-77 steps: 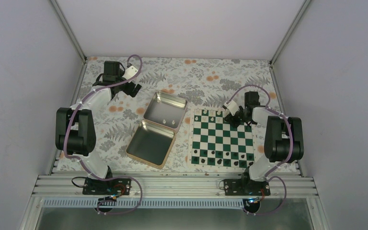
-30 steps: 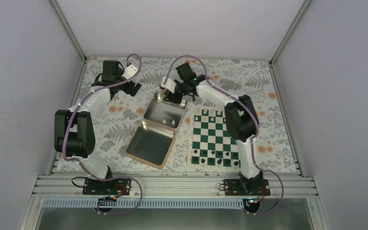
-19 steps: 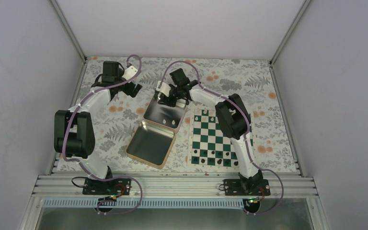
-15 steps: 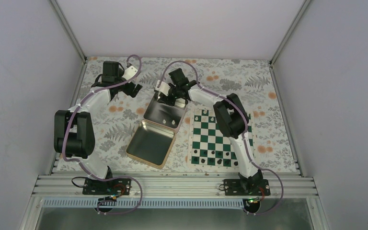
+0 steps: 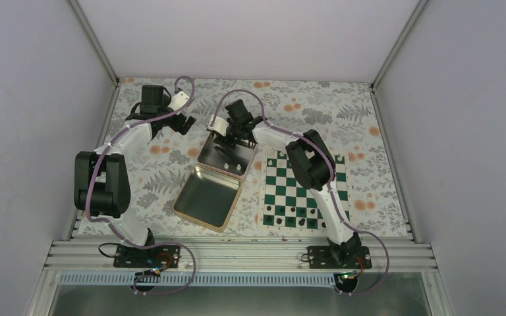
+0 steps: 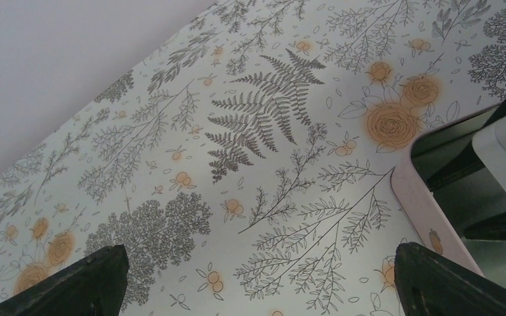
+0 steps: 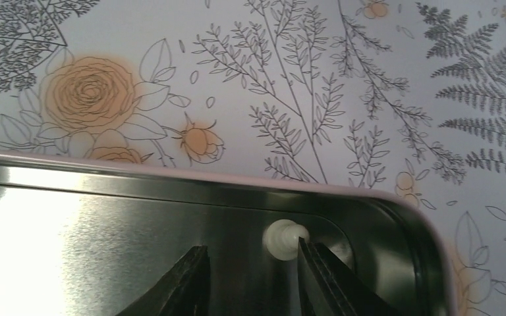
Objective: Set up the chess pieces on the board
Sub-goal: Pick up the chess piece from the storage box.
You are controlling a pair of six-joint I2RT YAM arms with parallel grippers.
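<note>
No words, numbers, labels or signs can be read anywhere. Only flowers and ferns are printed on the table cover [image 5: 342,105], and plain green and white squares on the board [image 5: 290,189].

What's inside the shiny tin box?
A tiny cream-white chess piece sits in the tin's corner, close to the right claw. From above, that claw covers part of the tin's floor.

The tablecloth [image 5: 369,118] is printed with grey ferns, thin branches and orange roses on a pale ground. The board [image 5: 283,191] is chequered in dark green and white and is edged by a thin white border. The tin [image 7: 105,224] is seen as shiny silver with a pale pink rim, and a cream-white chess piece [image 7: 284,239] is seen inside it.
</note>
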